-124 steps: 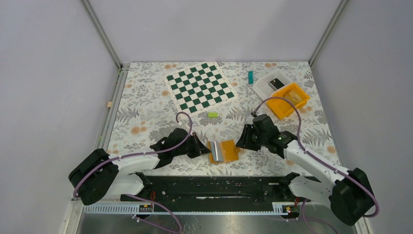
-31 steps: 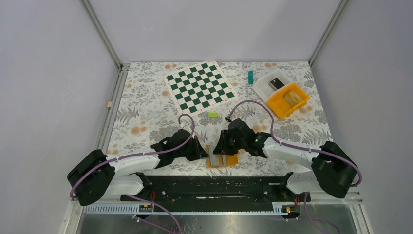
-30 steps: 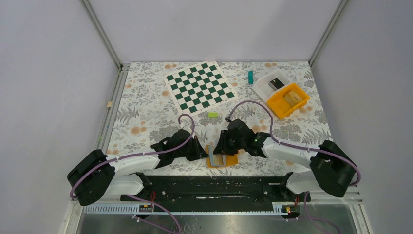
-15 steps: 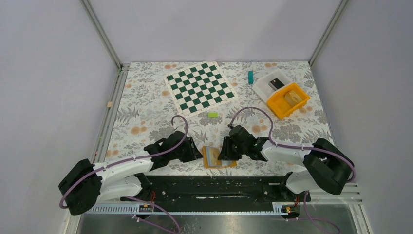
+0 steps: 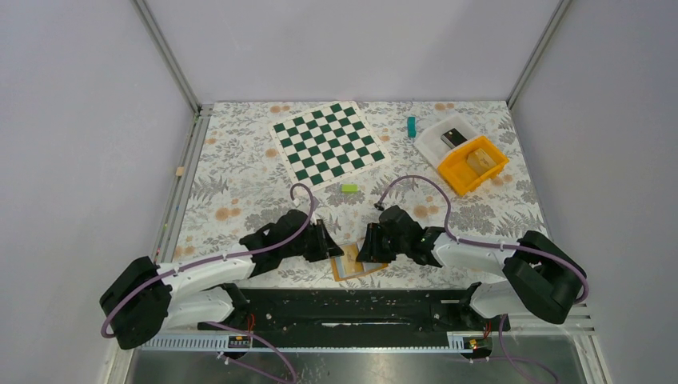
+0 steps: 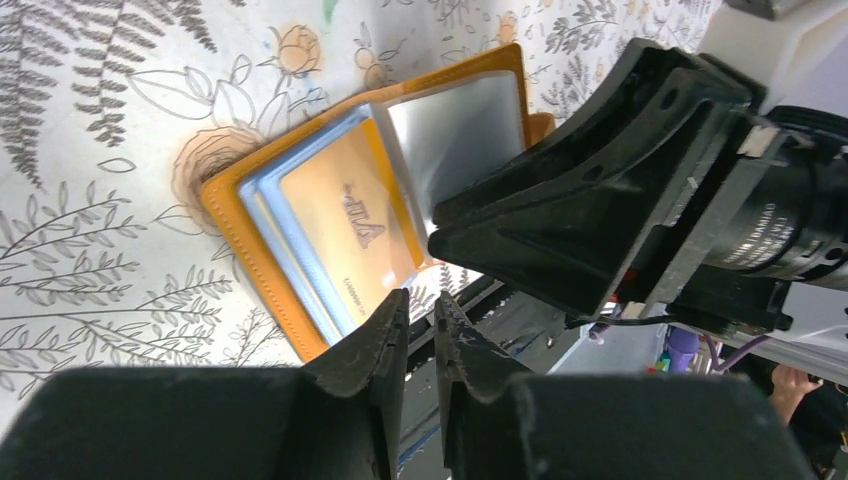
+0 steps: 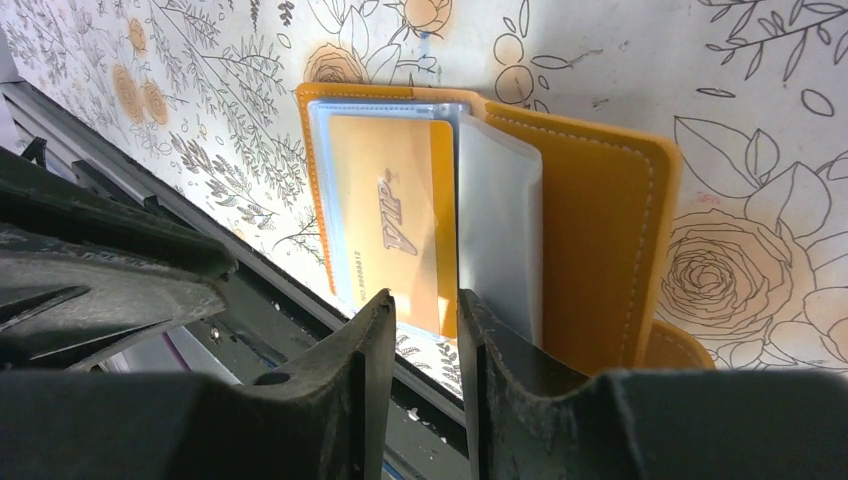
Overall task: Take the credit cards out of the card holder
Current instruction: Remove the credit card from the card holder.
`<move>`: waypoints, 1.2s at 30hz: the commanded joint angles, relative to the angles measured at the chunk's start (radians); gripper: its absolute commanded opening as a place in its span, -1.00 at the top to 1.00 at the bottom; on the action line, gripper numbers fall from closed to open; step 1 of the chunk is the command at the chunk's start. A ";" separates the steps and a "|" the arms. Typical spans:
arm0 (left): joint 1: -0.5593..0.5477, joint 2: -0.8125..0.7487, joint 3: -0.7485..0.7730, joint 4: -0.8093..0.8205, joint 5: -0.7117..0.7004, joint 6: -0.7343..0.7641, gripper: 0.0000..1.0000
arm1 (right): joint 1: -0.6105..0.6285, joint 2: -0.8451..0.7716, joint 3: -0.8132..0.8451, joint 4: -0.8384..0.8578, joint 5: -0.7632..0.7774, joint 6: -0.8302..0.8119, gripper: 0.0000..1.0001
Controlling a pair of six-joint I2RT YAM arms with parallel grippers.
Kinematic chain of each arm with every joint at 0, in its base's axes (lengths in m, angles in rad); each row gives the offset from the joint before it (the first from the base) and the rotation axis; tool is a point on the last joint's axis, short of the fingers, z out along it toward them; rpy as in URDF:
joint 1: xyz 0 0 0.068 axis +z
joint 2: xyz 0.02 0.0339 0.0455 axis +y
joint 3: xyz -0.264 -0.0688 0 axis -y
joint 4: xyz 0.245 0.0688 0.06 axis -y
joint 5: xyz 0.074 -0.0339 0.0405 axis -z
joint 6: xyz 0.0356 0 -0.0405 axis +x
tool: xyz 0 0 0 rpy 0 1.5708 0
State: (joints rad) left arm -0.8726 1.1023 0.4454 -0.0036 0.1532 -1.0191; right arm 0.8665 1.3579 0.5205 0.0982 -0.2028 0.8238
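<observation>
Card holder [image 7: 600, 230] open between the arms — right gripper [image 7: 425, 315], narrowly apart, poised at the long edge of the top credit card [image 7: 385, 230]; left gripper [image 6: 420, 310] nearly closed, empty.

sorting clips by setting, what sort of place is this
Probably a robot lab test cell: left arm and right arm bolted at the table edge, plain grey walls boxing it in, props like a checkered mat and orange bin.
</observation>
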 commanded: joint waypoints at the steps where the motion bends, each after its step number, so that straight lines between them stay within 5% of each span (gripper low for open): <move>1: -0.009 -0.014 0.058 0.087 0.027 0.007 0.69 | -0.006 -0.020 0.034 -0.021 0.012 -0.027 0.29; 13: -0.008 0.174 0.015 0.164 0.008 0.001 0.79 | -0.011 -0.016 0.071 -0.056 0.028 -0.030 0.28; 36: -0.008 0.266 -0.060 0.193 -0.012 -0.012 0.85 | -0.057 0.127 0.030 0.038 -0.052 -0.047 0.26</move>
State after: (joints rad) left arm -0.8772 1.3510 0.4034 0.2073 0.1570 -1.0443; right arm 0.8211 1.4631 0.5583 0.1127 -0.2485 0.8036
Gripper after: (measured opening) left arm 0.076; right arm 0.365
